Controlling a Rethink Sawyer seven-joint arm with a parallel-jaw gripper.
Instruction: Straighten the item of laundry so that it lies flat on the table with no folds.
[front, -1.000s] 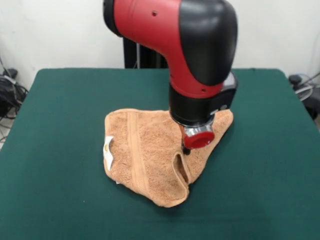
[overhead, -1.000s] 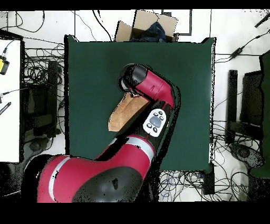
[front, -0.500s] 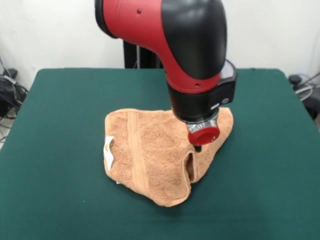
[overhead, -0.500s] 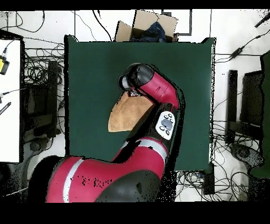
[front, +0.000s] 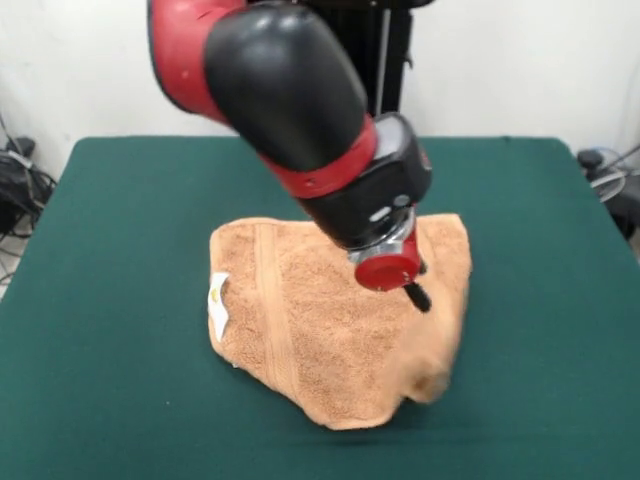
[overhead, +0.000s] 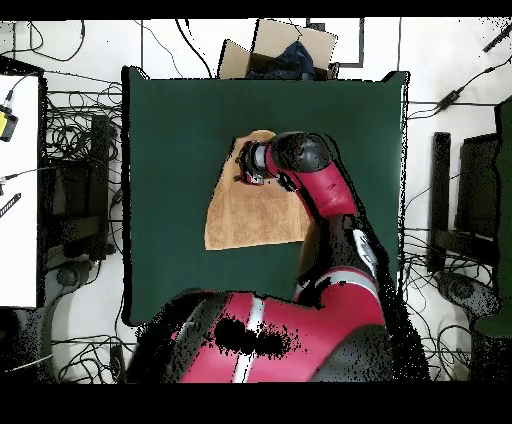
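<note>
The item of laundry (front: 300, 310) is a tan-orange terry towel lying near the middle of the dark green table (front: 120, 200). A woven band runs down its left part, and a white label (front: 217, 298) sits at its left edge. Its right part (front: 445, 330) looks raised and blurred, and bulges at the near right corner. My gripper (front: 415, 295) hangs tilted just over that right part, below the red wrist cap; whether it grips the cloth cannot be made out. From overhead, the gripper (overhead: 243, 168) is over the upper end of the towel (overhead: 245, 215), and the arm hides the towel's right side.
A cardboard box (overhead: 280, 48) stands just past the table's top edge in the overhead view. Cables lie on the floor all round the table (overhead: 170, 120). A white desk (overhead: 20, 190) runs along the left. Green cloth stretches wide on every side of the towel.
The arm has swung round, and the gripper moved toward the right of the front view. The flap folded over the towel's near right has opened out rightward, so the towel spreads wider.
</note>
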